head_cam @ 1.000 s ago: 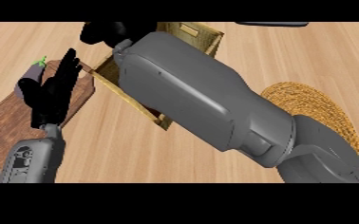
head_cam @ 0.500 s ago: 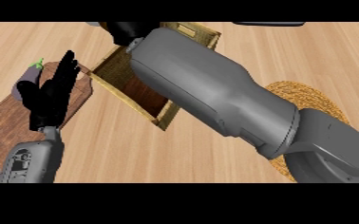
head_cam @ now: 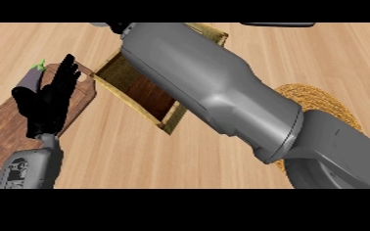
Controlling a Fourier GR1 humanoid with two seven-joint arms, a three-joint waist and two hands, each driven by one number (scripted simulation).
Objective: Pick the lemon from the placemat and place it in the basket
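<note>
Head view shows the right forearm (head_cam: pixel 217 93) has swung further toward twelve o'clock over the basket (head_cam: pixel 137 90), its hand and the lemon hidden, grip untellable, while the left hand (head_cam: pixel 49 100) rests open at nine o'clock.

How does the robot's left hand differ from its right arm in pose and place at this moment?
The left hand rests open, fingers up, over the dark wooden board at the view's left; the right arm stretches diagonally across the basket, and its hand is barely seen at the top edge. The left forearm shows little; the right fills the middle. Both forearms are grey.
</note>
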